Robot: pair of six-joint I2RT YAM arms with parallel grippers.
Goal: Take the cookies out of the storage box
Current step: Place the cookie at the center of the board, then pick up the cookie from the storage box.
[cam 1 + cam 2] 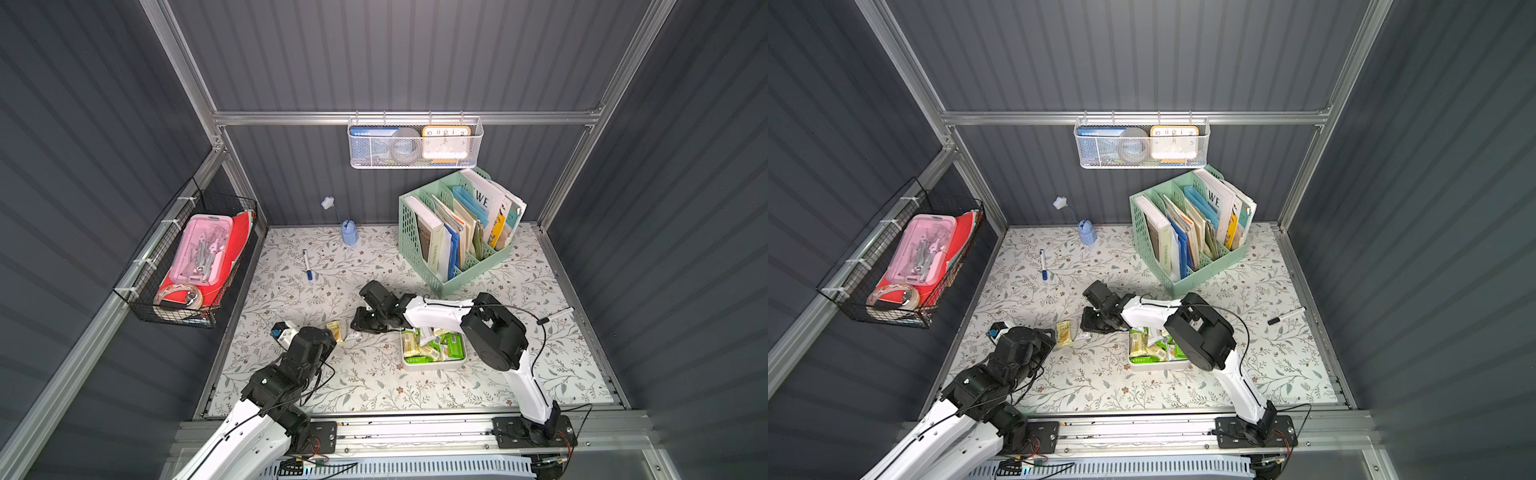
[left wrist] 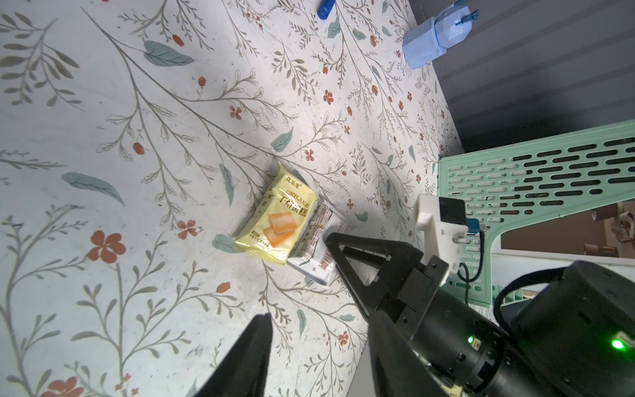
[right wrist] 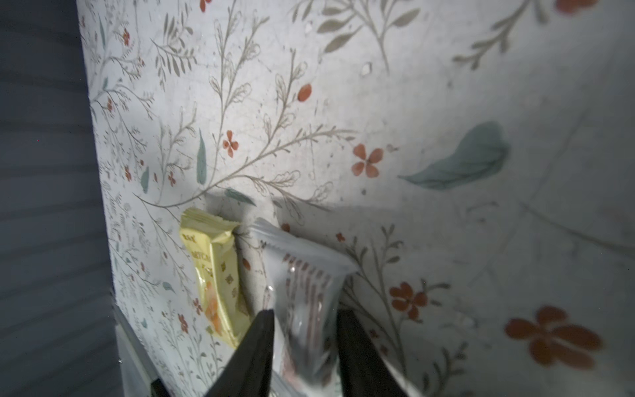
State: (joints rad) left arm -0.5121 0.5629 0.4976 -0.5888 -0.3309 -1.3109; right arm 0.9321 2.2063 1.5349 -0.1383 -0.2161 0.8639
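The storage box (image 1: 432, 366) (image 1: 1158, 366) is a shallow white tray near the table's front, under my right arm, and it holds several green and pale yellow cookies (image 1: 436, 347) (image 1: 1152, 347). Left of it, a yellow packet (image 1: 336, 330) (image 2: 275, 223) (image 3: 214, 275) and a white-silver packet (image 2: 316, 254) (image 3: 302, 285) lie side by side on the floral table. My right gripper (image 3: 305, 314) (image 1: 356, 327) stands low over the white-silver packet. Its jaws are open on either side of the packet, which looks blurred. My left gripper (image 2: 319, 326) (image 1: 328, 338) is open and empty just left of the packets.
A mint-green file organizer (image 1: 457, 232) with books stands at the back right. A blue-capped marker (image 1: 307, 264) and a small blue lamp (image 1: 349, 232) are at the back left. A black-capped marker (image 1: 557, 314) lies at the right edge. A white mesh basket (image 1: 415, 143) and a black wire basket (image 1: 187, 266) hang on the walls.
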